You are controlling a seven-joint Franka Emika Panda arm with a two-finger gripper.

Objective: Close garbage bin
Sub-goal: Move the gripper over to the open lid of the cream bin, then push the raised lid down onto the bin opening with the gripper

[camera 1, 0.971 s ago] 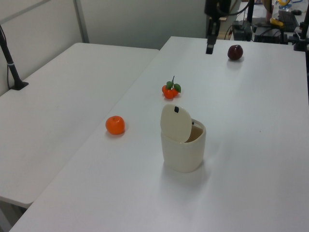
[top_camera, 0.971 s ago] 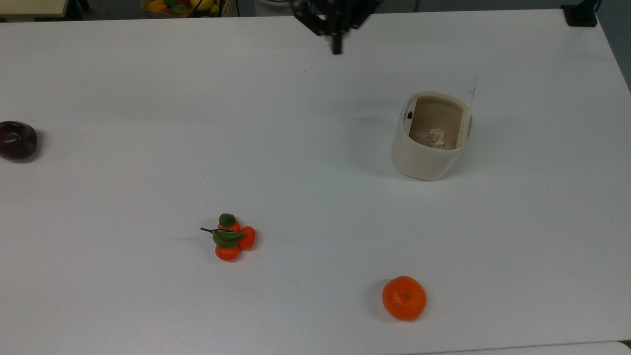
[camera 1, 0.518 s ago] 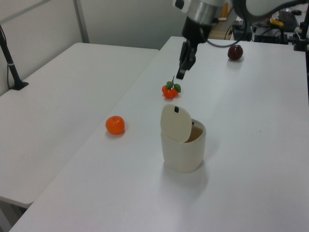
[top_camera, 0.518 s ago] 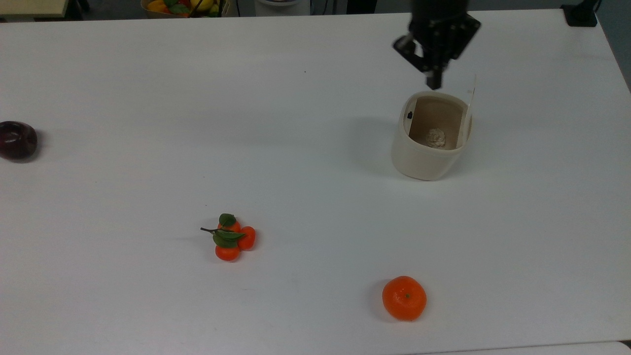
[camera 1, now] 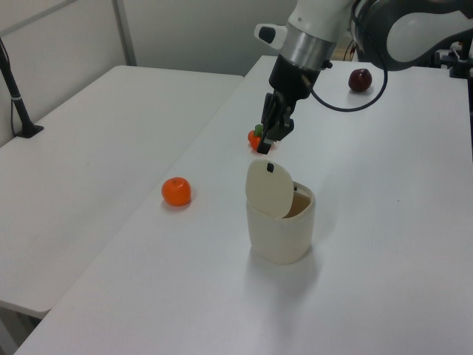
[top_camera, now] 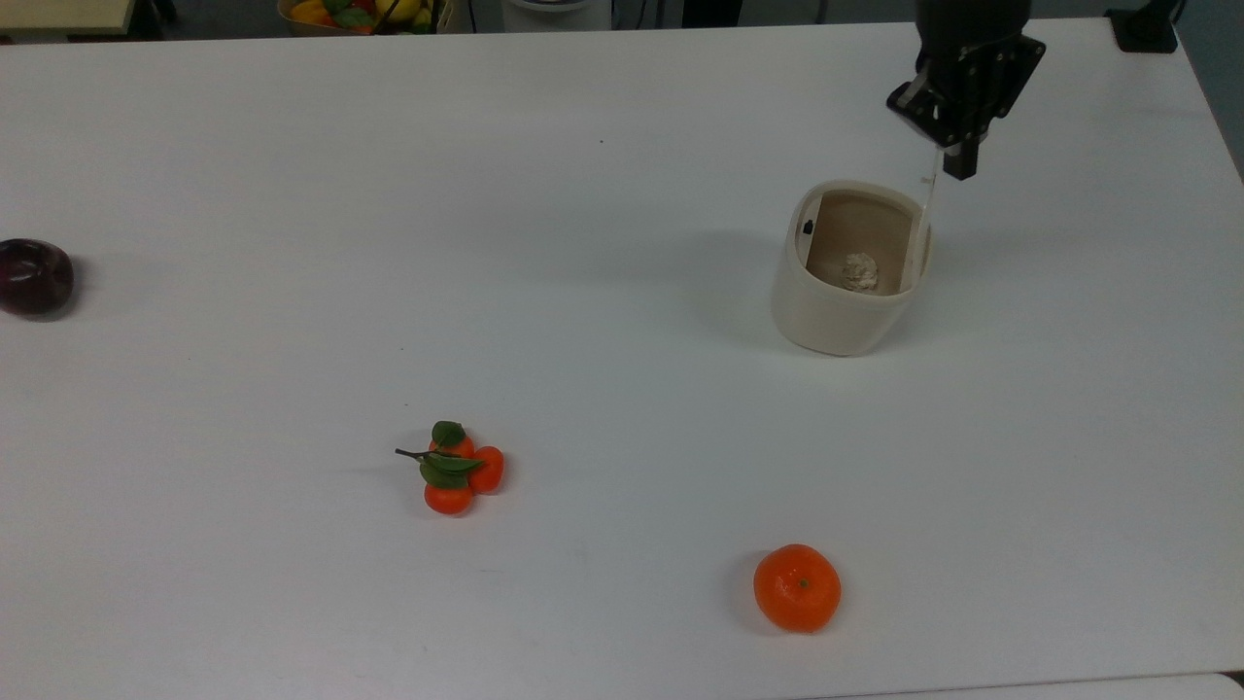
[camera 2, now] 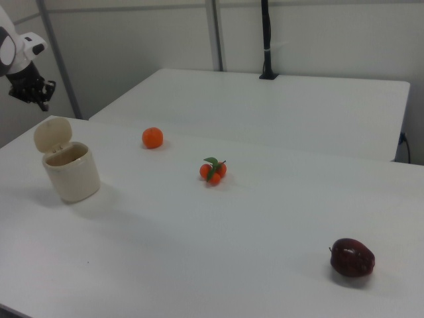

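Observation:
The cream-white garbage bin [top_camera: 826,326] stands on the white table at the top view's right. Its flat lid [top_camera: 929,209] is raised upright on the hinge, and the black button [top_camera: 808,227] sits at the opposite rim. A crumpled paper wad [top_camera: 860,272] lies inside. My gripper [top_camera: 962,167] hangs just beyond the lid's upper edge, fingers shut with nothing held. The left view puts the gripper [camera 1: 264,145] slightly above the lid [camera 1: 270,188] of the bin [camera 1: 281,237]. In the right view the gripper [camera 2: 44,103] is up and left of the lid [camera 2: 53,134].
An orange [top_camera: 797,587] lies near the table's front edge. A cluster of small oranges with leaves [top_camera: 455,469] sits mid-table, and a dark red apple [top_camera: 34,277] is at the top view's far left. A fruit basket [top_camera: 360,12] and a black clamp [top_camera: 1145,29] are past the back edge.
The gripper has swept from the top view's back middle to the right and come down beside the raised lid's top edge. The bin and fruit have not moved.

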